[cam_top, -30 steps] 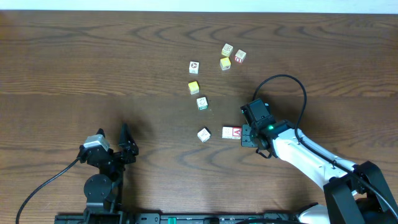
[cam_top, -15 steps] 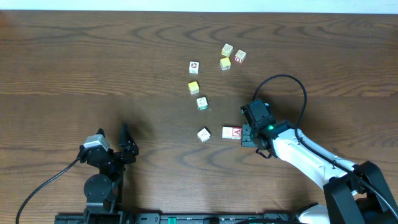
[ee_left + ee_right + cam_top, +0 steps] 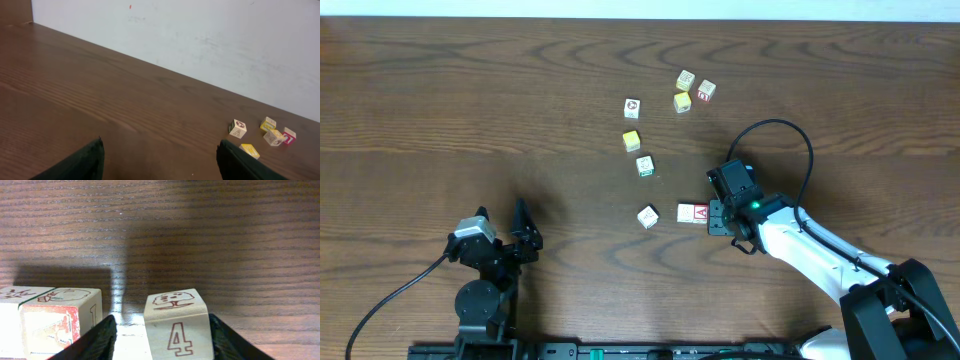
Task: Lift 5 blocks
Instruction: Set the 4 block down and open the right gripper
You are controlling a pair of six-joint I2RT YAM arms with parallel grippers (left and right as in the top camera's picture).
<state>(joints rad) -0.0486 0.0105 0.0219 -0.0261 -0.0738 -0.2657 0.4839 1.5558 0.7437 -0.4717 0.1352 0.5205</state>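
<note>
We see the right gripper low on the dark wooden table, its jaws parted to either side of a small cream wooden cube with a red numeral 4. That cube stands on the table, close against one finger and with a clear gap to the other, so we judge it unclamped. Just beside it stands a second wooden cube with a red-framed face, so close that a finger has little room between them. Other picture cubes are scattered: a white cube near this pair, a green-trimmed cube, a white cube with a dark mark, and at the far side a cream cube and a red-marked cube. Among them sit a solid yellow cube and a second yellow cube. The left gripper hangs wide open and empty, well apart from all of them. We expect these cubes to be light, rigid and sturdy, with smooth faces that could twist out of a skewed pinch, so we would grip squarely across two opposite flat faces. We read "4" on the near cube and "1" on its neighbour; no brand shows.
</note>
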